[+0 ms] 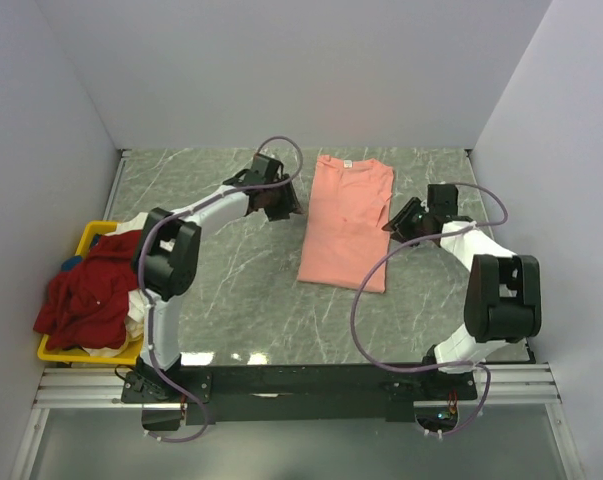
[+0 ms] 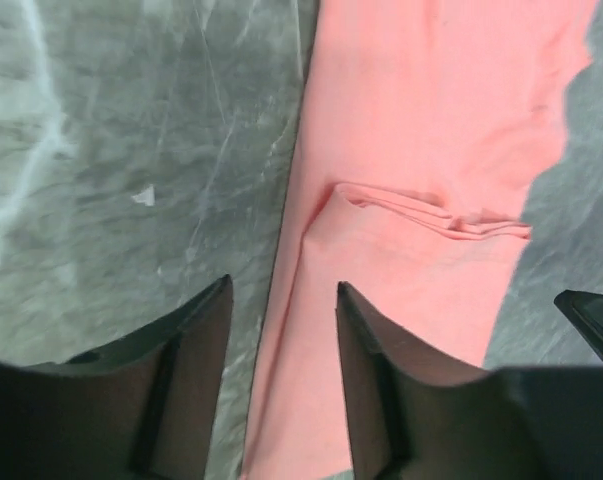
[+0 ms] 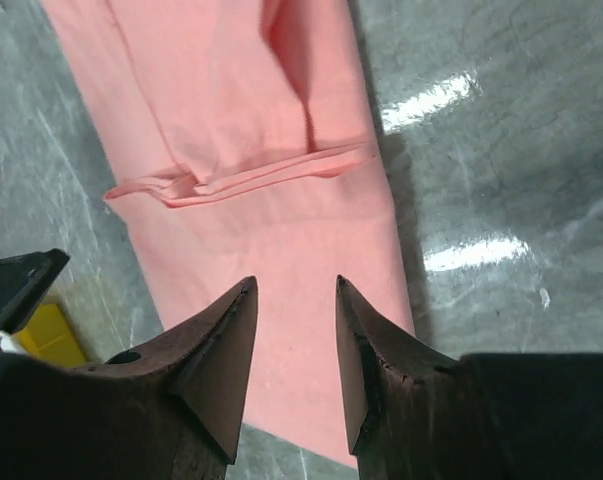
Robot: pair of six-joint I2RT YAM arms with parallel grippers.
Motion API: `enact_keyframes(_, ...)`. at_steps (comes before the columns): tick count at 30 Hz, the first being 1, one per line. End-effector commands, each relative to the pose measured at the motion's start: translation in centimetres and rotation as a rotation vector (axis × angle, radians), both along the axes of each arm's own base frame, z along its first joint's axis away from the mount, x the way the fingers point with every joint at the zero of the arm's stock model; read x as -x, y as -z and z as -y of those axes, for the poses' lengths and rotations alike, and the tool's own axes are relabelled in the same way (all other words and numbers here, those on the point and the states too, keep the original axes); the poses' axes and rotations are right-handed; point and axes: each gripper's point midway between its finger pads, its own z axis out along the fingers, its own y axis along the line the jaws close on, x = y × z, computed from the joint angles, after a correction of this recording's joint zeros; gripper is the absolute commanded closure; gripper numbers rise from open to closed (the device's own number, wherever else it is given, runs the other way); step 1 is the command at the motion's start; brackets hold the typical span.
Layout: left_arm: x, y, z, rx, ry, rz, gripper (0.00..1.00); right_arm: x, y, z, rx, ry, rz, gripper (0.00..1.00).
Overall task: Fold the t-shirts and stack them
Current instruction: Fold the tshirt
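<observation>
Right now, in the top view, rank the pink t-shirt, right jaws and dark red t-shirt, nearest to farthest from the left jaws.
1. pink t-shirt, flat mid-table, just right of the left jaws.
2. right jaws, across the shirt, at its right edge.
3. dark red t-shirt, heaped in the yellow bin, far left.

Grey marbled counter (image 1: 231,270), yellow bin (image 1: 93,232) at its left edge, pale walls (image 1: 281,70) around, perhaps something blue (image 1: 71,263) in the bin
</observation>
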Motion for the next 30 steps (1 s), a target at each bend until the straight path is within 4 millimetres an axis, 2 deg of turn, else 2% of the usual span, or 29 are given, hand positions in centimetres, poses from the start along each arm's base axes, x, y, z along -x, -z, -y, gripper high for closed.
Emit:
enact_keyframes(1,0.1,-7.1,0.7,0.080,0.020,0.166,0.51,-0.2,-4.0,-0.2,0.057,-0.011,0.121,0.56)
enact_keyframes(2,0.6,-7.3,1.1,0.085,0.025,0.171,0.53,0.2,-3.9,-1.1,0.067,-0.032,0.117,0.56)
enact_keyframes(4,1.5,-7.5,2.4,0.086,0.052,0.180,0.65,0.5,-3.6,-2.4,0.089,-0.058,0.106,0.57)
enact_keyframes(5,1.6,-6.7,3.0,0.083,0.062,0.166,0.70,0.2,-3.6,-2.6,0.098,-0.059,0.110,0.57)
enact_keyframes(6,1.8,-6.5,3.6,0.083,0.077,0.159,0.80,0.0,-2.9,-2.9,0.105,-0.062,0.088,0.57)
enact_keyframes(7,2.0,-6.7,4.7,0.097,0.101,0.157,0.84,-0.3,-2.6,-3.1,0.114,-0.063,0.080,0.57)
enact_keyframes(8,2.0,-5.3,5.2,0.085,0.113,0.133,0.87,-0.8,-2.0,-3.4,0.123,-0.073,0.062,0.58)
enact_keyframes(10,2.0,-4.5,6.1,0.078,0.124,0.123,0.93,-1.7,-1.4,-3.6,0.145,-0.077,0.046,0.58)
enact_keyframes(11,1.9,-3.5,6.5,0.078,0.124,0.105,0.94,-2.6,-1.9,-3.7,0.164,-0.081,0.046,0.58)
enact_keyframes(12,1.9,-2.9,6.7,0.082,0.131,0.091,0.97,-2.8,-0.2,-4.2,0.173,-0.099,0.000,0.59)
enact_keyframes(13,1.8,-2.5,7.0,0.089,0.134,0.086,0.98,-3.1,0.3,-4.3,0.182,-0.105,-0.015,0.59)
enact_keyframes(14,1.8,-1.2,7.0,0.081,0.126,0.058,0.99,-3.8,0.0,-4.4,0.202,-0.109,-0.015,0.59)
enact_keyframes(15,1.9,-0.5,6.9,0.077,0.119,0.043,0.99,-3.9,1.4,-4.8,0.219,-0.125,-0.052,0.60)
enact_keyframes(17,2.4,1.5,6.4,0.058,0.090,-0.003,0.99,-4.3,2.0,-5.1,0.258,-0.142,-0.082,0.60)
enact_keyframes(18,2.5,2.1,5.9,0.044,0.067,-0.008,0.99,-4.1,3.1,-5.2,0.293,-0.150,-0.112,0.60)
enact_keyframes(19,3.7,3.9,5.0,0.020,0.051,-0.046,0.99,-4.1,3.4,-5.4,0.307,-0.156,-0.121,0.60)
enact_keyframes(20,3.7,3.2,4.8,0.040,0.028,-0.030,0.99,-4.0,3.9,-5.4,0.327,-0.169,-0.141,0.60)
enact_keyframes(21,4.1,3.6,4.2,0.030,0.005,-0.030,0.99,-3.9,4.1,-5.5,0.349,-0.171,-0.145,0.59)
enact_keyframes(22,5.6,5.3,3.0,0.010,-0.010,-0.066,0.99,-3.7,4.3,-5.8,0.364,-0.183,-0.152,0.60)
enact_keyframes(23,5.7,4.4,2.8,0.033,-0.028,-0.047,0.99,-3.4,4.8,-5.8,0.389,-0.192,-0.165,0.60)
enact_keyframes(24,6.2,4.6,2.5,0.032,-0.037,-0.050,0.99,-3.3,4.9,-5.7,0.406,-0.192,-0.169,0.60)
enact_keyframes(25,7.1,5.7,1.5,0.010,-0.051,-0.072,0.99,-3.2,5.1,-5.9,0.411,-0.198,-0.173,0.60)
enact_keyframes(27,7.6,5.0,1.1,0.021,-0.068,-0.060,0.99,-2.8,5.0,-6.8,0.424,-0.227,-0.176,0.60)
enact_keyframes(28,8.4,5.7,0.3,0.006,-0.077,-0.076,0.99,-2.7,5.0,-7.0,0.438,-0.234,-0.172,0.60)
enact_keyframes(30,8.8,4.7,0.0,0.019,-0.083,-0.061,0.99,-2.2,4.8,-8.0,0.459,-0.258,-0.167,0.59)
